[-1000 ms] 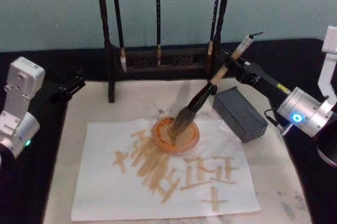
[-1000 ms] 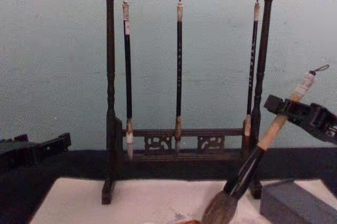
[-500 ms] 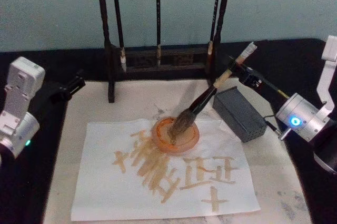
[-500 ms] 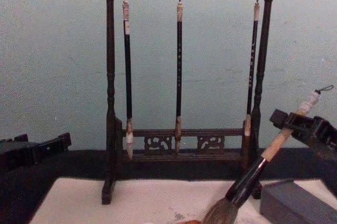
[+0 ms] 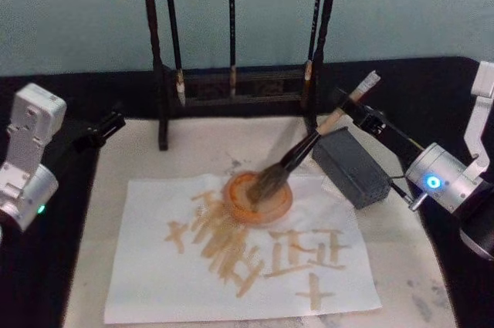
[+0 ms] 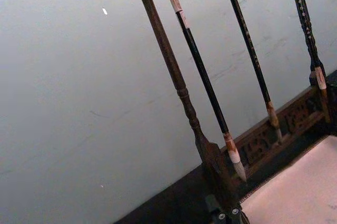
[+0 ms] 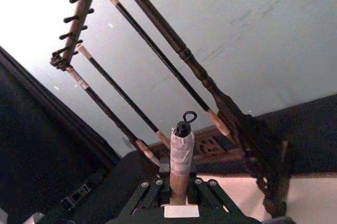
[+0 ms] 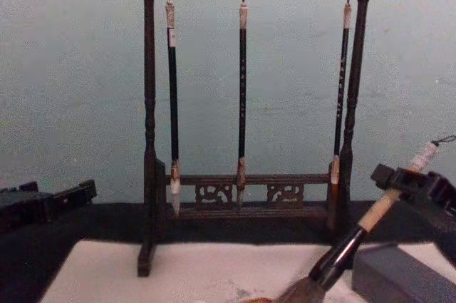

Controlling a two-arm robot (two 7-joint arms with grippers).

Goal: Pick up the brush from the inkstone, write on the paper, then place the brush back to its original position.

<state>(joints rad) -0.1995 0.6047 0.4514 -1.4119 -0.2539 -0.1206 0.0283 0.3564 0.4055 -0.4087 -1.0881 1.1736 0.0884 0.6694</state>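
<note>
right gripper [image 5: 356,108] gripping brush [image 5: 297,152] (tilted)

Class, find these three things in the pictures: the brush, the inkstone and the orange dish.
brush [image 5: 299,152], head view, on the black lower handle.
inkstone [image 5: 351,164], head view, on its top face.
orange dish [image 5: 235,197], head view, on its left rim.

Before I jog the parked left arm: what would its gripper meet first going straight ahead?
Probably the rack's left post: the left gripper points at it across bare table, though depth is unclear.
</note>
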